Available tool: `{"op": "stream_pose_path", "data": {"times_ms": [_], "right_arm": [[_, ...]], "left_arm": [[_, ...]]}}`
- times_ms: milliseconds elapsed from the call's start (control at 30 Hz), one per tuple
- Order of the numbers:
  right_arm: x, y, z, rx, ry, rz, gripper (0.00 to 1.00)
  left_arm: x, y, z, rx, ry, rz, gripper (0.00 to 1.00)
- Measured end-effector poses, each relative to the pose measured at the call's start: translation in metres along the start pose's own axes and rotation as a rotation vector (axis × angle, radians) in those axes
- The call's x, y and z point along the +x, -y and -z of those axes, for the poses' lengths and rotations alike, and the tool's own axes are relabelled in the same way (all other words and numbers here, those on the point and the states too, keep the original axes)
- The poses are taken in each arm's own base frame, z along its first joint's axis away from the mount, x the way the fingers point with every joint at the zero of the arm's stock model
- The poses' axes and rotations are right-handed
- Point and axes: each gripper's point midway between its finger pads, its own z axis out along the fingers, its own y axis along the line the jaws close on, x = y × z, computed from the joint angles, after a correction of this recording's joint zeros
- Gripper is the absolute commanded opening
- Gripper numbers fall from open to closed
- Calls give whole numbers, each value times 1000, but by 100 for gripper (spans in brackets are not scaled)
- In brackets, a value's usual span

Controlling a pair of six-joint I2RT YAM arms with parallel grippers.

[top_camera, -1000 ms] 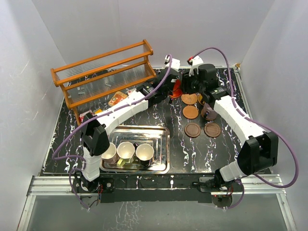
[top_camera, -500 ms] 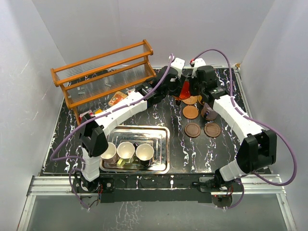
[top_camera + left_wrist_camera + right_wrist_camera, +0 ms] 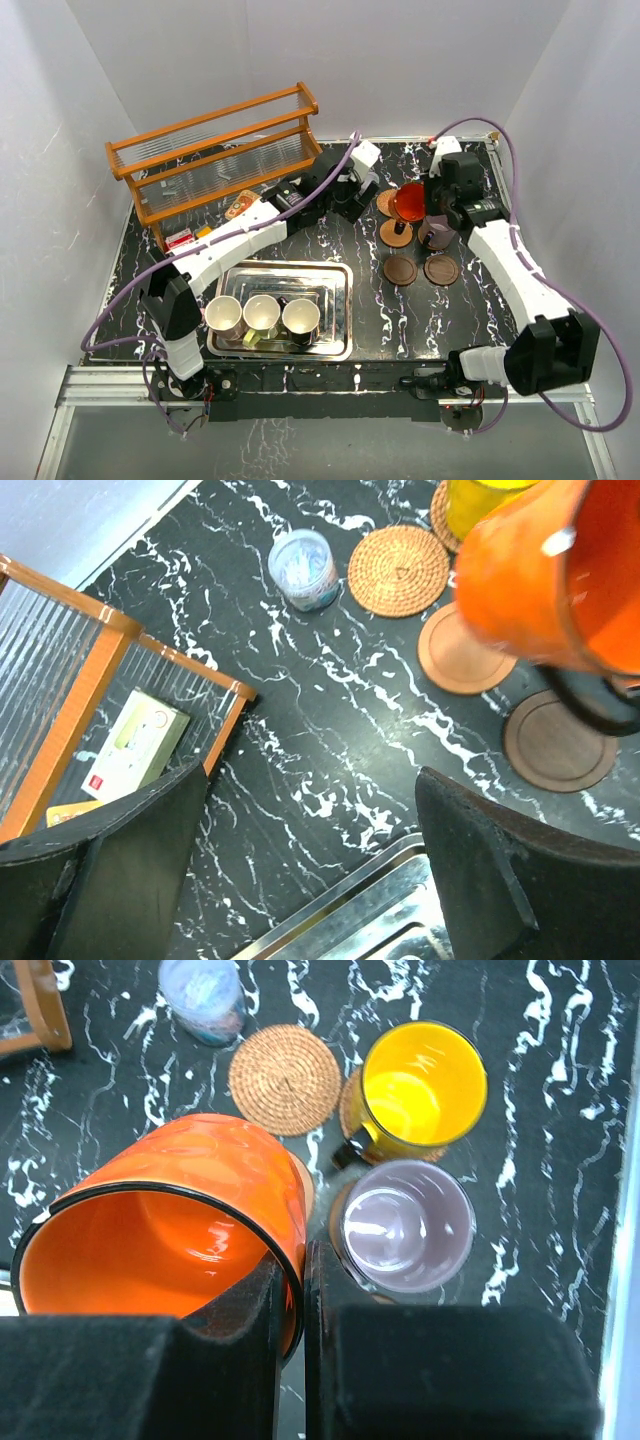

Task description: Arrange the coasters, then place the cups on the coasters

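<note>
My right gripper is shut on the rim of the red-orange cup, which hangs tilted above the coasters. The yellow cup and the mauve cup each stand on a coaster. A woven coaster, a smooth reddish coaster and two dark brown coasters lie bare. My left gripper is open and holds nothing, left of the red-orange cup. Three more cups sit in the tray.
A metal tray lies at the near left, its rim below my left fingers. A wooden shelf rack stands at the back left. A small grey-blue pot stands beside the woven coaster.
My left gripper has opened, let go of the red-orange cup and drawn back a little. My right gripper has shut on the cup's rim and carried it right, over the coasters.
</note>
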Motion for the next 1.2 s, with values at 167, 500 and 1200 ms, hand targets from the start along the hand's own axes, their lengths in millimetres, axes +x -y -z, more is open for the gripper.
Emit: {"op": "stream_pose_path", "data": {"times_ms": [167, 500, 1200], "right_arm": [[14, 20, 31, 38, 5, -2, 0], [67, 70, 61, 169, -113, -57, 0], [154, 96, 29, 199, -468, -122, 0]], "left_arm": [[22, -5, -2, -22, -48, -65, 85], [26, -10, -4, -46, -54, -100, 87], [19, -14, 5, -54, -15, -110, 90]]}}
